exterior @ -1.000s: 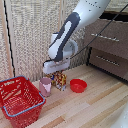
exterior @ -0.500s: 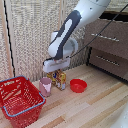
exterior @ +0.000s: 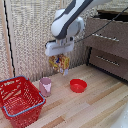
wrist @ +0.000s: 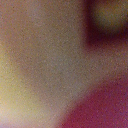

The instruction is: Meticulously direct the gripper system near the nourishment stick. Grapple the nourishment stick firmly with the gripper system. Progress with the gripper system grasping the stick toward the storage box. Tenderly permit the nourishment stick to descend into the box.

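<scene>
On the wooden desk point(exterior: 95, 107) a pink cup point(exterior: 45, 86) stands just beside the red basket point(exterior: 19, 99), which sits toward the exterior view's left, and a small red bowl point(exterior: 78, 85) lies off to the right of the cup, well apart from the basket. Brown wooden drawers point(exterior: 107, 42) stand behind, at the right. The tool point(exterior: 59, 55) hangs above the desk, over the gap between cup and bowl, closed on the snack packet point(exterior: 59, 62), which dangles from its fingers clear of the desk. The wrist view is only a blur.
</scene>
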